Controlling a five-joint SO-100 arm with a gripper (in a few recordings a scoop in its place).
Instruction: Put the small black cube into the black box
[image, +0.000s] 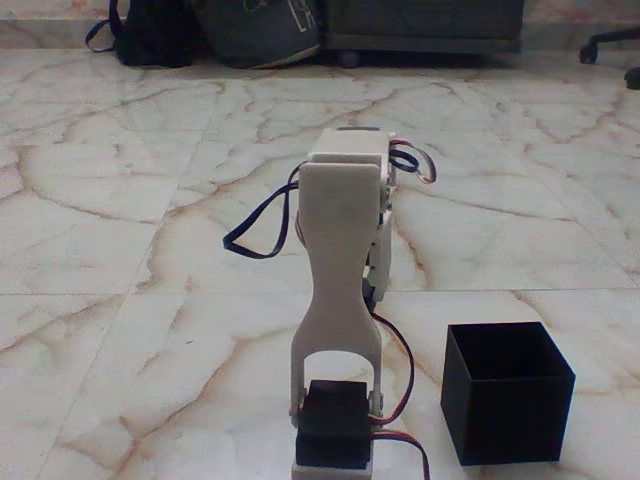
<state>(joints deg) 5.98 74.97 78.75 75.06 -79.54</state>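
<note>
The scene sat on a marble floor (120, 330) of pale tiles with brown veins, seen in the fixed view from behind the robot.

At the far left, along the floor's back edge, a dark bag (150, 35) with a strap leaned beside a grey bag (262, 32). Further right along that edge ran the dark base of some furniture (430, 25).

In the middle stood the arm (340, 290), white plastic, rising from the picture's bottom edge. A black servo (335, 425) sat low in its forked frame. Above it the link narrowed, then widened into a flat upright panel, topped by a white block at the elbow (348, 150). The arm was folded so that its upper part pointed away from the camera. Dark and red-white wires looped out to the left of the upper link and down its right side. The gripper lay hidden behind the arm, so I cannot tell whether it was wide or narrow.

Right of the arm's base, near the floor's front edge, the box (508, 395) stood upright with its open top showing a dark inside. It was near the arm but not touching it.

At the far right, by the back edge, was a chair's wheeled foot (612, 45).
</note>
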